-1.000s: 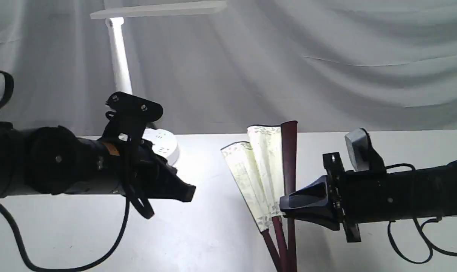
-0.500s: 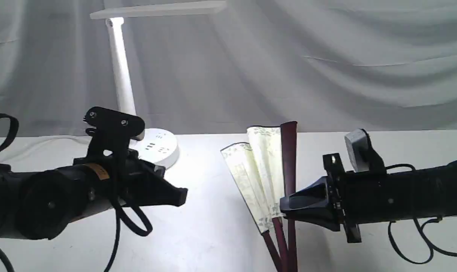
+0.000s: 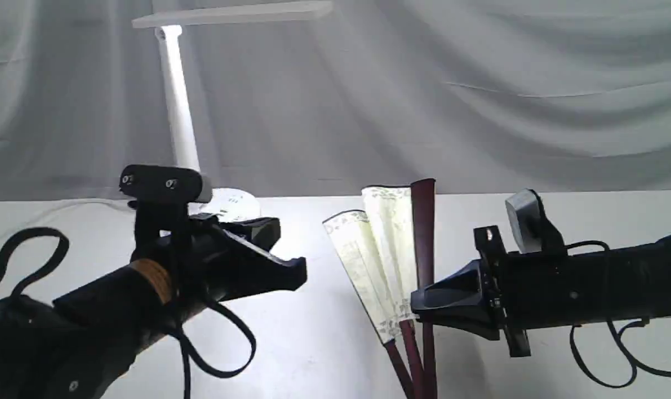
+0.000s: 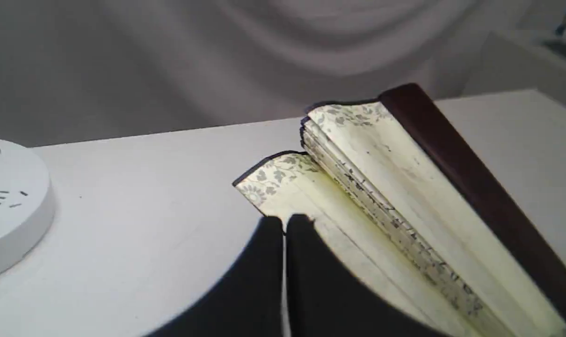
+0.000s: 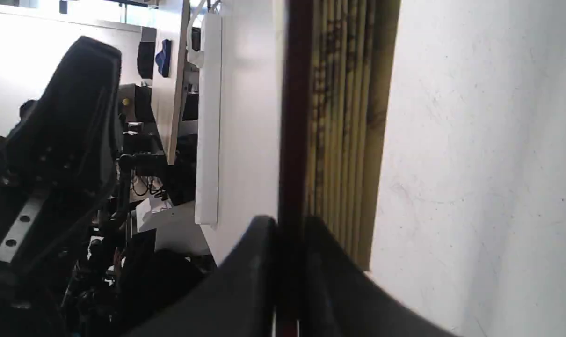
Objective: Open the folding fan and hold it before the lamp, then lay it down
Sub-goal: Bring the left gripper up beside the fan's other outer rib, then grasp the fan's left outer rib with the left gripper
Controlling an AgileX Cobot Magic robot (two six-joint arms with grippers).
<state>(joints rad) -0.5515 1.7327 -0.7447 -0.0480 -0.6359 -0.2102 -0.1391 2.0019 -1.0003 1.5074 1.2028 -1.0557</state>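
Observation:
The folding fan stands upright and partly spread, its cream pleats fanning left from a dark maroon guard. My right gripper is shut on that guard low down, with one finger on each side of it. My left gripper is shut and empty, a short way left of the fan's outer fold. In the left wrist view its fingers sit pressed together just before that fold. The white lamp stands at the back left, its base close to the left arm.
A pale draped cloth hangs behind the white table. Black cables loop under both arms. The left arm's black body shows in the right wrist view.
My left arm has swung round, and its gripper has moved up and right towards the fan. The right gripper and the fan have stayed put.

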